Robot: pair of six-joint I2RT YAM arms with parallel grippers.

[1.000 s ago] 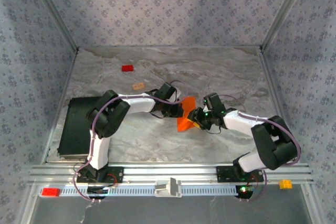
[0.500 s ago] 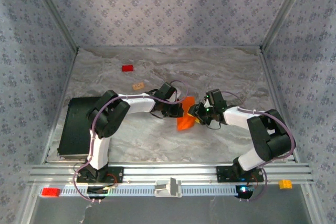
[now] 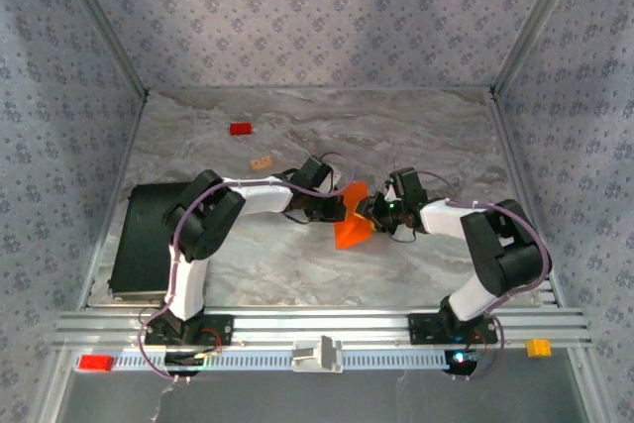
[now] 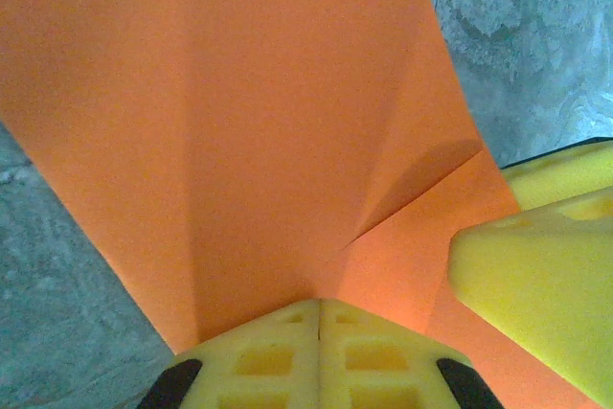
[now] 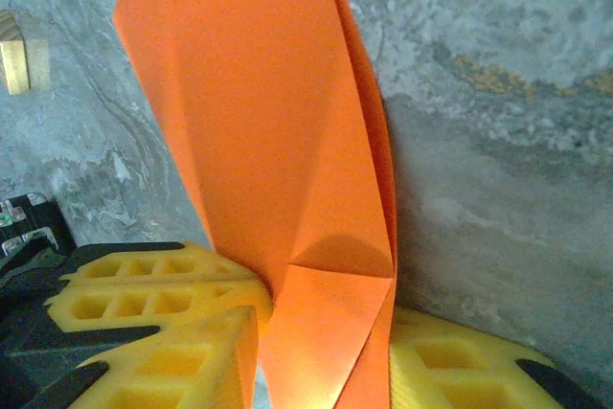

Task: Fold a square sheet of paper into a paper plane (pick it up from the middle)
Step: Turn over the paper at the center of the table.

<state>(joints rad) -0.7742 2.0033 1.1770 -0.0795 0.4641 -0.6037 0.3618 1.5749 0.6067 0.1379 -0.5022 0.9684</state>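
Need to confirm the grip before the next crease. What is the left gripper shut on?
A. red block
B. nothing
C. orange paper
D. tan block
C: the left gripper is closed on the edge of the orange paper, as its wrist view shows.

Bright orange paper [image 4: 239, 122], yellow claw fingers [image 4: 287, 323], grey marbled table [image 3: 396, 136].
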